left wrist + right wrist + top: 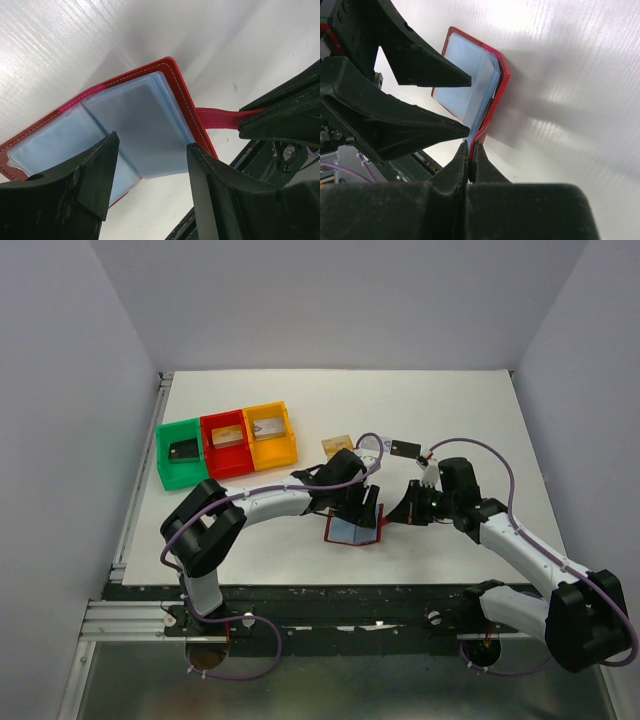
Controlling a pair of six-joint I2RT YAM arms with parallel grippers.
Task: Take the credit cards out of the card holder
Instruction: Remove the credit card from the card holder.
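White tabletop, walled in pale grey, carries everything. The card holder [352, 530] sits propped open between the two sets of fingers. The right gripper [470, 150] is pinched tight on the snap tab [220, 118] and holds one cover up. The left gripper [152, 145] hangs with its fingers spread, and the pale blue sleeves show just past its tips; whether they touch I cannot tell.

To do this step well, I judge that the pinch on the tab should stay firm and steady so the cover cannot flop closed. The spread fingers should come down at a sleeve's open edge, close on a card edge only, and draw it out along the pocket rather than lifting. Lifting would drag the whole wallet. The sleeves look empty from both wrist views, so a check comes before any grab.

Counted, there is one card holder and three bins. Six credit cards [337, 444] are all outside the holder:
- a black card [183, 450] in the green bin [163, 465]
- one card in the red bin [228, 469]
- one card in the orange bin [272, 456]
- a gold-tan one loose beyond the left fingers
- a whitish one loose between the gold-tan one and a second black card [404, 448]
- that second black card, loose beyond the right fingers
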